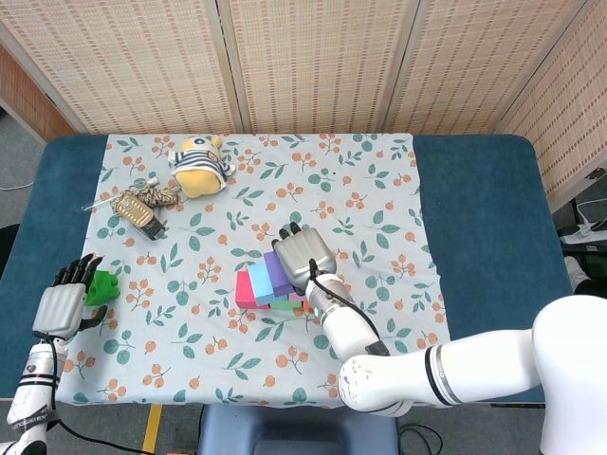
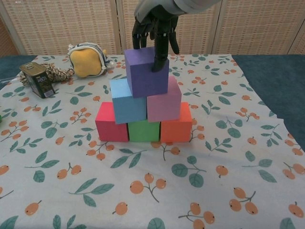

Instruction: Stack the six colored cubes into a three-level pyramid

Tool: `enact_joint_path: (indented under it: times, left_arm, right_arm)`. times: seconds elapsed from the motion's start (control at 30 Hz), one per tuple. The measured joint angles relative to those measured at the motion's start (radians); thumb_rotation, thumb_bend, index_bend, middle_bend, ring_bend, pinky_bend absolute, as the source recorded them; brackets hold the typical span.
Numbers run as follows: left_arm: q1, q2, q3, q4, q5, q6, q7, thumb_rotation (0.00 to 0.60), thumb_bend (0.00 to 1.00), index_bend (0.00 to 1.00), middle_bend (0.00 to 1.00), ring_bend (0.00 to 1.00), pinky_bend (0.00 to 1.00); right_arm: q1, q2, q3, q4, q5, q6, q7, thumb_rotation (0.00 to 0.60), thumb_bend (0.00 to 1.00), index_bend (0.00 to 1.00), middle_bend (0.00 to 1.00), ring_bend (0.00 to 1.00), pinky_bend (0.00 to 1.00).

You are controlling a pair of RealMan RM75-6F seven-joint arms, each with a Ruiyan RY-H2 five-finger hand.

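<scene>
- Nearest me in the chest view, the bottom row is done: red cube [image 2: 111, 125], green cube [image 2: 143, 130] and orange cube [image 2: 177, 125] sit side by side, touching, on the floral cloth [image 2: 143, 191].
- On them rests the second level, the blue cube [image 2: 127, 101] and the pink cube [image 2: 165, 101], pressed together over the seams below.
- On top, the purple cube [image 2: 146, 71] sits across both, turned a little askew to the rows beneath it.
- My right hand [image 2: 155, 24] comes down from above and is clamped on the purple cube, one finger lying down its front face and the others behind its top edge.
- I judge this the last step: seating the sixth cube as the peak.
- The next move calls for spreading my fingers gently and lifting straight up, so I do not drag or twist the cube off its two supports.
- Off to the side in the head view, my left hand [image 1: 64, 296] hovers open beside a small green block [image 1: 102, 285]; it does not grip it.
- Farthest back lie the tin can [image 2: 37, 79] with a rope [image 2: 59, 73] and the plush toy [image 2: 87, 59], well apart from the stack.
</scene>
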Motion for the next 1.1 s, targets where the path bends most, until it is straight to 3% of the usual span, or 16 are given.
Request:
enact_joint_path:
  times: [0.1, 0.43, 0.7, 0.9, 1.1]
  left_arm:
    - [-0.001, -0.001, 0.0, 0.002, 0.0, -0.003, 0.0, 0.6, 0.36, 0.0, 0.0, 0.01, 0.13]
    - [0.0, -0.002, 0.002, 0.0, 0.002, 0.002, 0.003, 0.6, 0.36, 0.0, 0.0, 0.01, 0.13]
    - [0.008, 0.003, -0.001, -0.004, 0.019, 0.033, -0.007, 0.6, 0.36, 0.0, 0.0, 0.0, 0.13]
    - [0.025, 0.003, -0.003, -0.003, 0.069, 0.108, -0.033, 0.6, 0.36, 0.0, 0.0, 0.0, 0.13]
    - [0.043, -0.005, -0.004, 0.013, 0.136, 0.195, -0.07, 0.6, 0.37, 0.0, 0.0, 0.0, 0.1]
  right_arm:
    - [0.003, 0.014, 0.0, -0.004, 0.01, -0.014, -0.012, 0.6, 0.26, 0.1, 0.05, 0.05, 0.46]
    - [-0.002, 0.057, 0.011, -0.025, 0.012, -0.046, 0.003, 0.6, 0.22, 0.01, 0.03, 0.05, 0.44]
    - [-0.058, 0.138, 0.025, -0.102, -0.1, -0.061, 0.066, 0.6, 0.2, 0.0, 0.0, 0.0, 0.25]
    - [-0.192, 0.178, -0.04, -0.193, -0.43, 0.002, 0.126, 0.6, 0.2, 0.0, 0.0, 0.0, 0.17]
    - [-0.436, 0.177, -0.21, -0.213, -0.956, 0.134, 0.223, 0.6, 0.2, 0.0, 0.0, 0.0, 0.09]
